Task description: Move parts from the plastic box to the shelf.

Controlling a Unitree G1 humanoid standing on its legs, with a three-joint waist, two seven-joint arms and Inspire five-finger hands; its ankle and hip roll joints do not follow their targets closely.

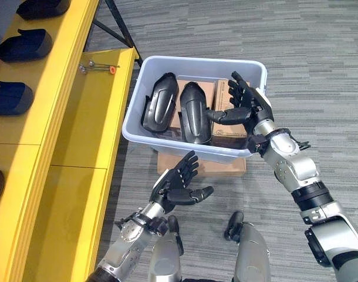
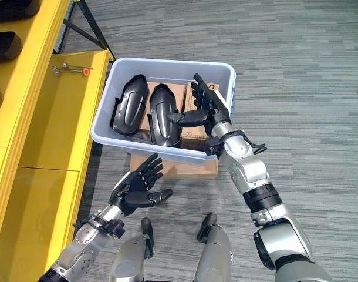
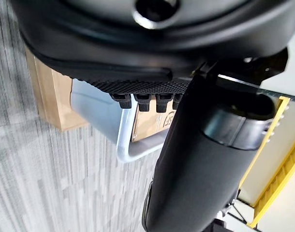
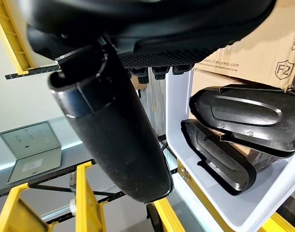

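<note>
A pale blue plastic box stands on cardboard boxes on the floor, beside the yellow shelf. Two black curved parts stand side by side in the box's left half; they also show in the right wrist view. My right hand hovers open over the box's right half, its thumb stretched toward the nearer part, its fingers straight. My left hand hangs open just in front of the box's near wall, palm facing right, holding nothing.
Brown cardboard boxes lie inside the plastic box under the parts, and another carton sits beneath it. Several black parts rest on the shelf's upper tier at the left. A small screwdriver-like tool lies on the lower shelf.
</note>
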